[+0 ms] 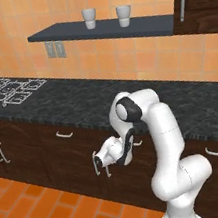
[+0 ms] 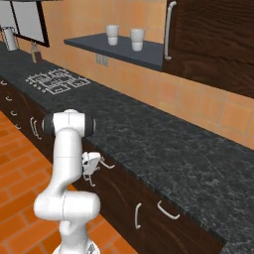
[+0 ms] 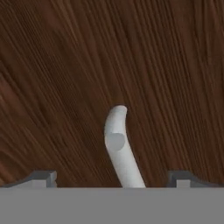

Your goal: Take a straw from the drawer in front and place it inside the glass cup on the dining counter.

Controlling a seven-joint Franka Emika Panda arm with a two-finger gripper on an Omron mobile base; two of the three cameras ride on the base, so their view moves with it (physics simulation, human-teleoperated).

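The drawer (image 1: 103, 137) is shut, a dark brown wooden front (image 3: 131, 65) under the black speckled counter. A cabinet door's curved silver handle (image 3: 120, 144) rises between my fingertips in the hand view. My gripper (image 3: 113, 177) is open, one dark fingertip (image 3: 41, 177) on each side of the handle, neither touching it. From the right base view the gripper (image 2: 98, 162) sits right at the handle (image 2: 106, 163) on the cabinet door (image 2: 111, 176). The straw, the glass cup and the dining counter are out of view.
The black speckled counter (image 1: 129, 97) runs along the wall, with a cooktop (image 1: 6, 91) at its left. Two white cups (image 1: 90, 18) stand on a dark shelf (image 1: 107, 29). Cabinet doors with vertical handles (image 1: 96, 164) lie below the drawers. Orange tiled floor (image 1: 38, 215) spreads to my left.
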